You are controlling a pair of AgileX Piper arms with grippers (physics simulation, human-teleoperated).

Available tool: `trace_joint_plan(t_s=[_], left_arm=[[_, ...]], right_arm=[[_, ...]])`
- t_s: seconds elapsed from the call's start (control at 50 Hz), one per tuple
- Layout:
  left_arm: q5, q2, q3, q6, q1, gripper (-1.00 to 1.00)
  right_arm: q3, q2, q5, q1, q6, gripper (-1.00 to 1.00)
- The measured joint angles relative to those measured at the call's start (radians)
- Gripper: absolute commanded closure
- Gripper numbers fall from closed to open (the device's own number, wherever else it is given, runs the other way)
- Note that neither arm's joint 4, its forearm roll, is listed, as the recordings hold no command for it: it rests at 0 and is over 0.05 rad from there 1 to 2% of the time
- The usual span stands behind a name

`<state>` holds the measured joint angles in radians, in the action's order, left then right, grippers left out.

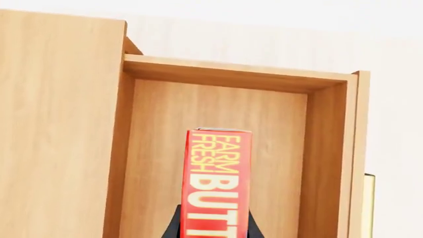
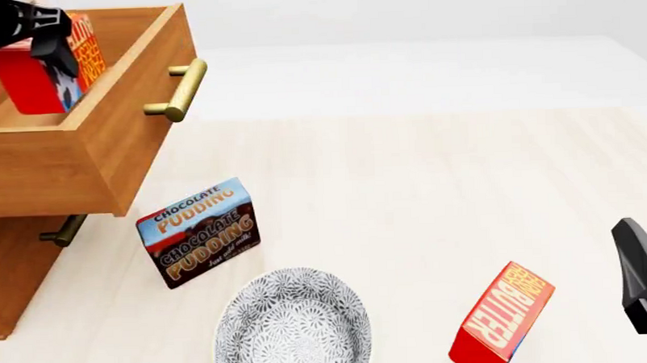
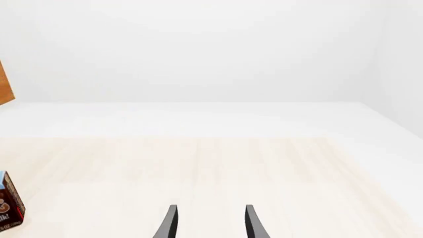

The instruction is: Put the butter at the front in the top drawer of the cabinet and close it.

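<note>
Both arms are rendered in plain matte black, with no markings, cables or screws to be made out. The right gripper is seen as two slim, tapering black fingers. The left gripper is shown as slim, tapering black fingers.

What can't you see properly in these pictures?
- Left end effector, front view: cut off by the edge.
- Butter, left wrist view: its lower part runs off the edge.
- Top drawer floor, front view: hidden behind its front wall.
- Chocolate Pudding box, right wrist view: mostly cut off.
</note>
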<state>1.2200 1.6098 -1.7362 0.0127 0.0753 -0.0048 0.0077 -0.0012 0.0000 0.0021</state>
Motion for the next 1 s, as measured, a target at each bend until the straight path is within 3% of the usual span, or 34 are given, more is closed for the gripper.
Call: trace_joint_plan(t_s=[0.32, 0.96, 0.98, 1.0], left_arm=[[-0.006, 0.033, -0.006, 0.012, -0.011, 1.0], [-0.085, -0.001, 0.088, 0.032, -0.019, 1.0], [-0.086, -0.002, 0.089, 0.031, -0.018, -1.0], [-0.086, -0.001, 0.091, 0.028, -0.019, -1.0]], right_arm=[[0.0, 0.0, 0.0, 0.0, 0.0, -1.0], [0.0, 0.0, 0.0, 0.0, 0.0, -1.0], [0.0, 0.0, 0.0, 0.0, 0.0, -1.0], [0.0, 0.0, 0.0, 0.0, 0.0, -1.0]])
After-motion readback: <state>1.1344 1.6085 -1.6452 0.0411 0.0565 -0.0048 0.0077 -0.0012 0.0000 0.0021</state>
